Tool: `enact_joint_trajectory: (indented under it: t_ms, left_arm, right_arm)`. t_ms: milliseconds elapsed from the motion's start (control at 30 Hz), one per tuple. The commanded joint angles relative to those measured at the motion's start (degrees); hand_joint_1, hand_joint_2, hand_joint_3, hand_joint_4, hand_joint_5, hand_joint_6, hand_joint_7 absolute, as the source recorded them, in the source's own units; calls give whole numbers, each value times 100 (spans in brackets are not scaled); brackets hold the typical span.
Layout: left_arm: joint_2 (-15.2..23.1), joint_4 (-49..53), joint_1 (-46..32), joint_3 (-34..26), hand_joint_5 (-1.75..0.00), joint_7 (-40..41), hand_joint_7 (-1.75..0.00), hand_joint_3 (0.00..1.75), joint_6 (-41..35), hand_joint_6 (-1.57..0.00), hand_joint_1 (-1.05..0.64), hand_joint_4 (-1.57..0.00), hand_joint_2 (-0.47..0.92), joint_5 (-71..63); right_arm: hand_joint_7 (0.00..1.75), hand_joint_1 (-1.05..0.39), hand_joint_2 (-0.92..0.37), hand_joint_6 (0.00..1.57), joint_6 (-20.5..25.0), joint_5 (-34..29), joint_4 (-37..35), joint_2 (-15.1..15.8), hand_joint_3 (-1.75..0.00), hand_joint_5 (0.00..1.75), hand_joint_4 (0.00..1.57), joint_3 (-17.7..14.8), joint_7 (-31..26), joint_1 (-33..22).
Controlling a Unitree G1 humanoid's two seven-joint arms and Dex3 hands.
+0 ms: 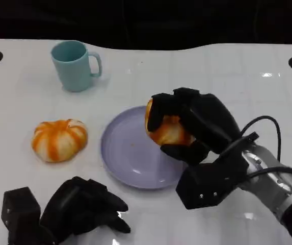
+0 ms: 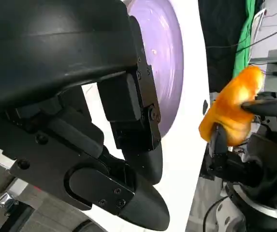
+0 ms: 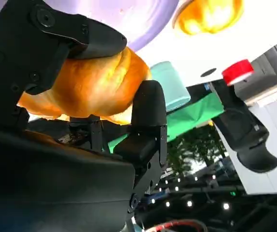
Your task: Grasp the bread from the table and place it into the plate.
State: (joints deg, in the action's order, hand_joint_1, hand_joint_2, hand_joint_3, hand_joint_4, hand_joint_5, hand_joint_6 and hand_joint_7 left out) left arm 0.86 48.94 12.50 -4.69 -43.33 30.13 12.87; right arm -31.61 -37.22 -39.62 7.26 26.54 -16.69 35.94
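Far left on the white table [image 1: 196, 66]: a teal mug [image 1: 75, 65], and nearer, a second orange-striped bun [image 1: 59, 139], not touched. Low at the left: left hand [image 1: 84, 209] resting, fingers curled in, nothing in it. In the middle: purple plate [image 1: 128, 153], nothing on it yet. To the right: right hand [image 1: 196, 127] wrapped tight around the bread [image 1: 168, 130], up in the air over the plate's right edge. Grabbing part looks done. Left to do, most likely: lower the bread onto the plate and let go.
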Motion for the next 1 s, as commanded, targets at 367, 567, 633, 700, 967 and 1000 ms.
enact_joint_trajectory:
  t_ms: [367,567,633,700,967,1000]
  left_arm:
    - [92,-120,-77,19,-18,12,-1,0,-32,-155,-105,-157,79,-10]
    - [87,-140,-87,18,-17,-7,0,0,-59,-154,-105,-157,79,17]
    - [82,-140,-84,12,-17,-13,0,0,-75,-154,-105,-157,79,32]
    - [81,-127,-81,9,-17,-9,0,0,-47,-155,-105,-157,79,25]
    - [80,-125,-64,7,-17,-13,0,0,-73,-155,-105,-157,79,31]
    - [77,-131,-66,7,-17,-5,0,0,-82,-155,-105,-157,79,31]
  right_arm:
    - [168,-19,-37,73,-529,251,-884,-227,-143,175,94,-12,299,187]
    - [145,-24,-41,69,-524,353,-942,-215,-134,168,84,-43,502,177]
    - [91,-35,-69,60,-406,440,-839,-163,-71,146,61,-67,779,124]
    - [55,-53,-87,42,-289,446,-693,-93,-35,112,36,-62,985,91]
    - [25,-78,-92,12,165,481,13,165,-35,72,1,-112,1637,-127]
    - [22,-81,-92,9,220,499,104,195,-37,63,0,-123,1715,-159]
